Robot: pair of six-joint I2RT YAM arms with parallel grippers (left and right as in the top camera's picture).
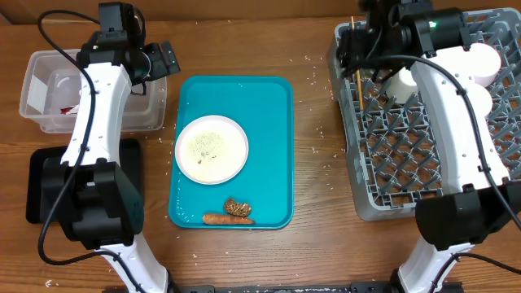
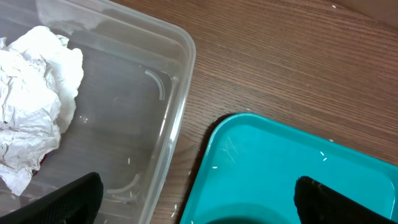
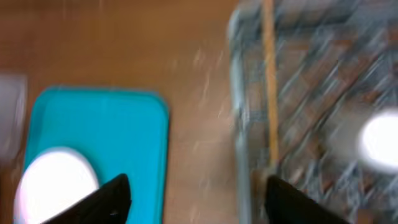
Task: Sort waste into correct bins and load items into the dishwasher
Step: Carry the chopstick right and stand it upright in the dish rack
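Observation:
A round white plate (image 1: 212, 148) lies on the teal tray (image 1: 273, 106). A carrot piece (image 1: 217, 218) and a brown lump (image 1: 238, 207) lie at the tray's near end. The clear tub (image 1: 37, 122) holds crumpled tissue (image 2: 34, 106) and a red wrapper (image 1: 69, 108). My left gripper (image 1: 163, 59) (image 2: 199, 208) hangs open and empty over the tub's right rim (image 2: 180, 93). A chopstick (image 1: 358, 80) (image 3: 269, 87) lies in the grey dish rack (image 1: 407, 155). My right gripper (image 1: 352, 49) (image 3: 199, 205) stands open and empty above the rack's far left edge; its view is blurred.
White cups (image 1: 480, 61) sit in the rack's far right part. The flat black tray (image 1: 37, 191) lies at the near left, partly under the left arm. Rice grains (image 1: 313, 77) are scattered on the wooden table between teal tray and rack.

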